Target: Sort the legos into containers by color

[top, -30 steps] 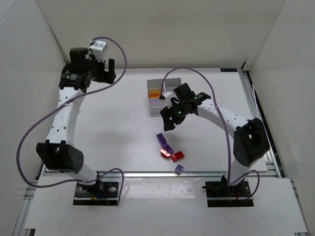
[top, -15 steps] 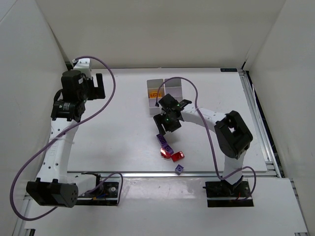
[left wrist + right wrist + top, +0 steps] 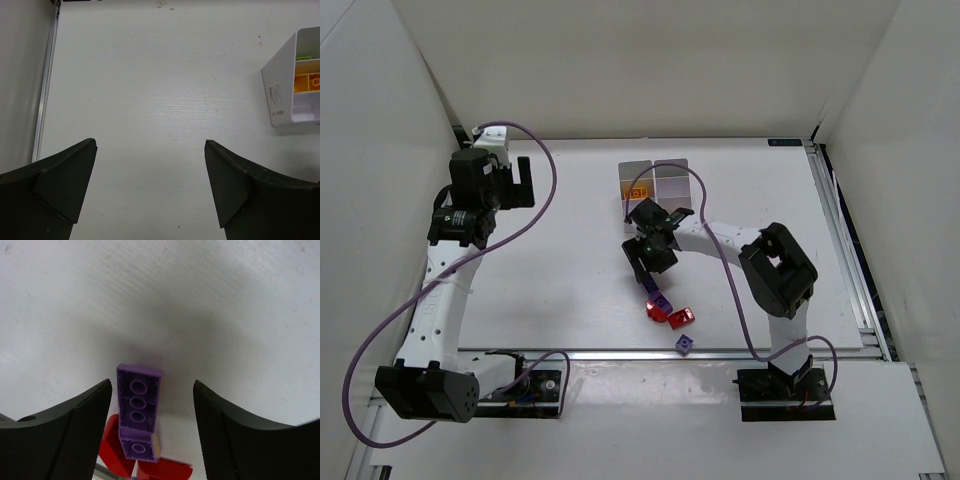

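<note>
Right gripper (image 3: 152, 390) hangs wide open, empty, its 2 fingers (image 3: 75, 430) flanking the glossy purple oblong plastic brick (image 3: 138, 415) — set, I judge, to pinch its long sides; left gripper (image 3: 150, 145) gapes empty.

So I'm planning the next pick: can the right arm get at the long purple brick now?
Probably yes: the right end effector hangs open over the purple brick, table bare on both its long sides. Red bricks crowd only one end.

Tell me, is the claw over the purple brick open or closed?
Open. The right gripper has its two fingers wide apart, and the purple brick shows in the gap between them.
</note>
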